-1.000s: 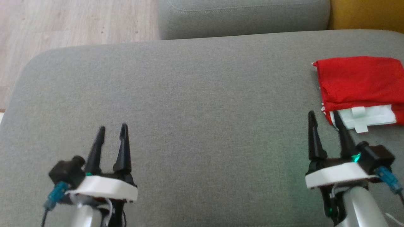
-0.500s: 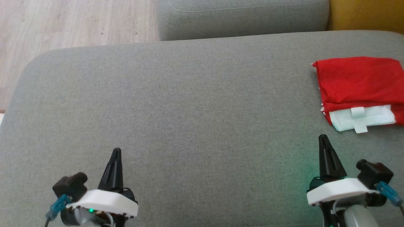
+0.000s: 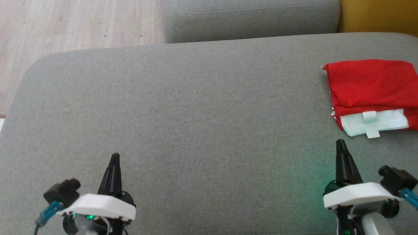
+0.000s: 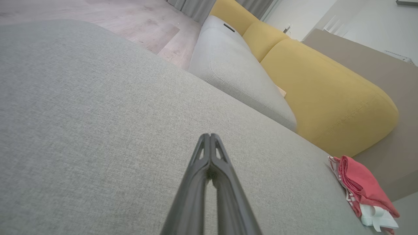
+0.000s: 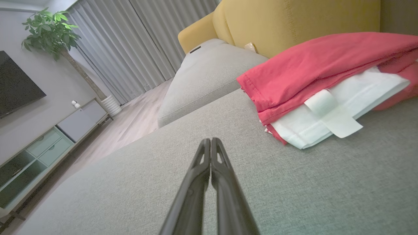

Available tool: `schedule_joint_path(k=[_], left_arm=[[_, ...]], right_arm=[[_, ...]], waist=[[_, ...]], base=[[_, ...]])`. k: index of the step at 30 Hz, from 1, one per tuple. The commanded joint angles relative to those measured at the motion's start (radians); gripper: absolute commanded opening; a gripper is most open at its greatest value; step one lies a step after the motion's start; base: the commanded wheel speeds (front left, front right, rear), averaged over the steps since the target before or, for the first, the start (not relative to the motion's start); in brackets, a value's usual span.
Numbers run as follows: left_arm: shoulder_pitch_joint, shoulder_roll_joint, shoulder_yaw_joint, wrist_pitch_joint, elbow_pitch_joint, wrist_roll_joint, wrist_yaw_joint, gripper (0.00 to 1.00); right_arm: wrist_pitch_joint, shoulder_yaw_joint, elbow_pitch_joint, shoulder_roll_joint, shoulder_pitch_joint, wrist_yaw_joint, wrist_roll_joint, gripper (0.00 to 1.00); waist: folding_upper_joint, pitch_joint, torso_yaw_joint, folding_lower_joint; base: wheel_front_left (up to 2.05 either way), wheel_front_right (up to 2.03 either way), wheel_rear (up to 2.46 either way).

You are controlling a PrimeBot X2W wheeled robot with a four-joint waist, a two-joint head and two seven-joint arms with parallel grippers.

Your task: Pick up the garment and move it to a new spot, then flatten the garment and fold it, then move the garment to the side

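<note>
Hovering — left tool (image 3: 115, 156), right tool (image 3: 340, 143) both closed, seemingly empty.

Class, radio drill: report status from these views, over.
Left end effector shut, empty. Right end effector shut, empty, short of the folded red garment. It lies on the grey sofa cushion, right side. Nothing in the way.
</note>
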Motion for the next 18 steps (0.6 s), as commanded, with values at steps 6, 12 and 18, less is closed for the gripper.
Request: schedule_joint_path(k=[6, 12, 18], left_arm=[[-0.058, 0.007, 0.03, 0.02, -0.027, -0.077, -0.012, 0.0], [-0.062, 0.008, 0.04, 0.035, -0.026, -0.127, -0.015, 0.0], [-0.066, 0.008, 0.052, 0.052, -0.024, -0.188, -0.02, 0.0]], right_arm=[[0.022, -0.011, -0.039, -0.008, -0.049, 0.0, 0.088, 0.0], [0.036, -0.016, -0.041, -0.008, -0.05, 0.0, 0.144, 0.0], [0.053, -0.022, -0.044, -0.009, -0.052, 0.0, 0.212, 0.0]], waist=[[0.0, -0.002, 0.0, 0.0], [0.0, -0.004, -0.001, 0.0], [0.0, -0.006, -0.001, 0.0]], base=[[0.0, 0.0, 0.0], [0.0, 0.0, 0.0], [0.0, 0.0, 0.0]])
